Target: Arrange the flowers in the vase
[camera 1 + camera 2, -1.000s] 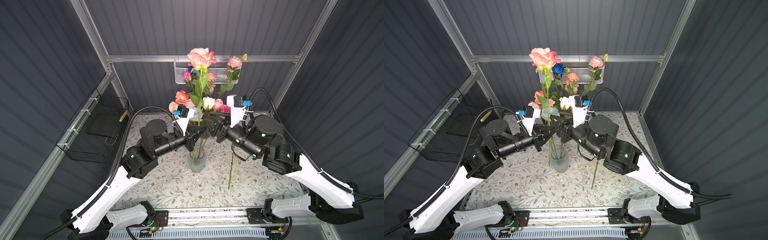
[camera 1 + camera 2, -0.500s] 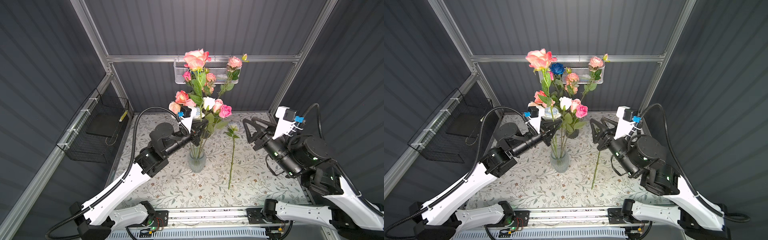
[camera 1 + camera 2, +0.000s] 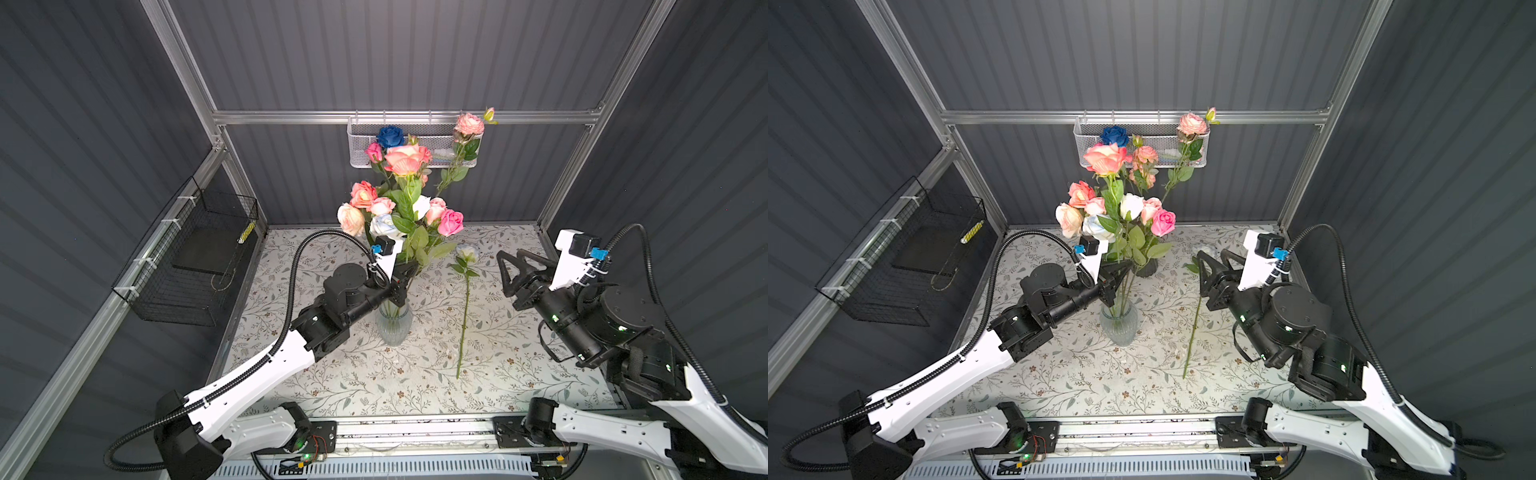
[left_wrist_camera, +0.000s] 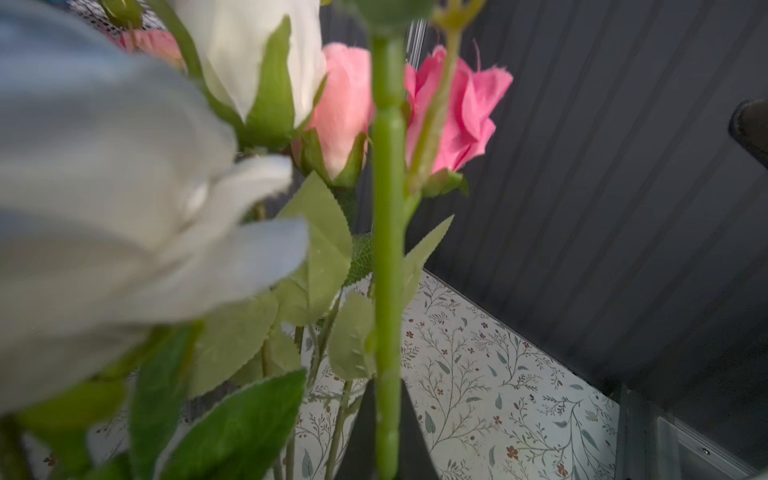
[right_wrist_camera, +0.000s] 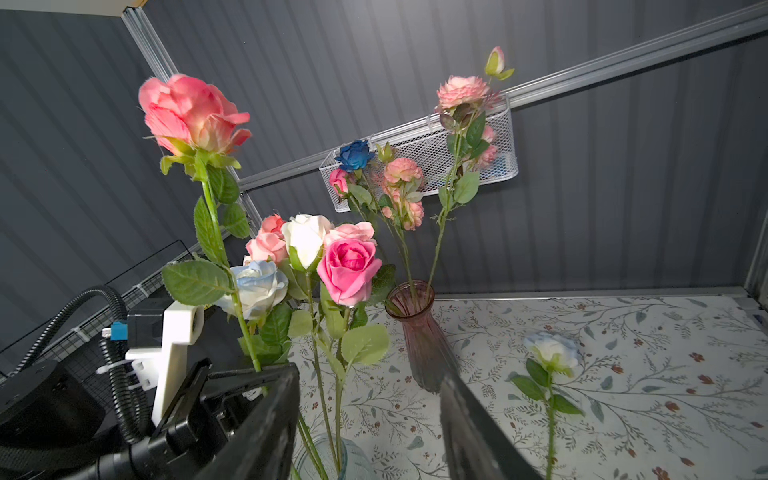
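Risk: a top-heavy rose tipping out of the vase

My left gripper [image 3: 406, 274] is pinched narrow on the stem of the tall rose [image 3: 405, 160], just above the mouth of the vase [image 3: 392, 328]. That rose stands close to upright, its long axis rising straight over the vase, its peach head topmost above the bunch [image 3: 399, 216] standing there. I cannot tell how deep its cut end sits. If I let go too soon, I judge the heavy head could swing the stem over, lever it out, or rock the vase. Leaves crowd my fingers, so backing away carelessly could drag neighbours along.

Right of the vase, well apart from it, the loose rose [image 3: 464, 316] lies flat on the table [image 3: 332, 374]. Its long axis runs front to back. The pale head points past the vase toward the back wall, and the cut end lies nearer the front than the vase's foot. Such a thin stem lying flat looks easy to miss or roll.

Farther right of the vase, my right gripper [image 3: 513, 266] hovers wide, nothing between its fingers.
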Controlling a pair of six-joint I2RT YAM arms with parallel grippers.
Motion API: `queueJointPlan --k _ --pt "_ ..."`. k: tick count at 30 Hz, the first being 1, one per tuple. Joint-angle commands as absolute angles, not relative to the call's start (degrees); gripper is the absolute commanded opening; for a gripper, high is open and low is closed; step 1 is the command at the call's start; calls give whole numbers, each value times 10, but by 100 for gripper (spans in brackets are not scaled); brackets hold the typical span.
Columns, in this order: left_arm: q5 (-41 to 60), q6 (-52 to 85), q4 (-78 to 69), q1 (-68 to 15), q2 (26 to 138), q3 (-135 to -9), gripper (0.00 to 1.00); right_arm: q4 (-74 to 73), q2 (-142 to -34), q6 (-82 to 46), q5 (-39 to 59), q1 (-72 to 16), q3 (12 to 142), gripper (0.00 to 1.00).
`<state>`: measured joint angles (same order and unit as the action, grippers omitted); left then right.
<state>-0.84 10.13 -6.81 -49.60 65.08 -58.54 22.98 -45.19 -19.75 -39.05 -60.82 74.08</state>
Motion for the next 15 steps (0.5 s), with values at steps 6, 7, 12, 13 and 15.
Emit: queueJointPlan --k 6,7,12,13,15 --pt "-48 100 -24 -501 618 -582 17 270 -442 -230 -406 -595 730 58" --pt "-50 100 -16 -502 617 -586 22 271 -439 -232 -406 -595 728 58" --pt "-59 96 15 -502 606 -600 33 285 -437 -235 -407 -591 731 58" --pt "-61 96 17 -502 602 -599 35 286 -436 -236 -406 -591 730 58" --pt "-62 96 29 -502 596 -602 37 288 -436 -237 -404 -591 731 58"
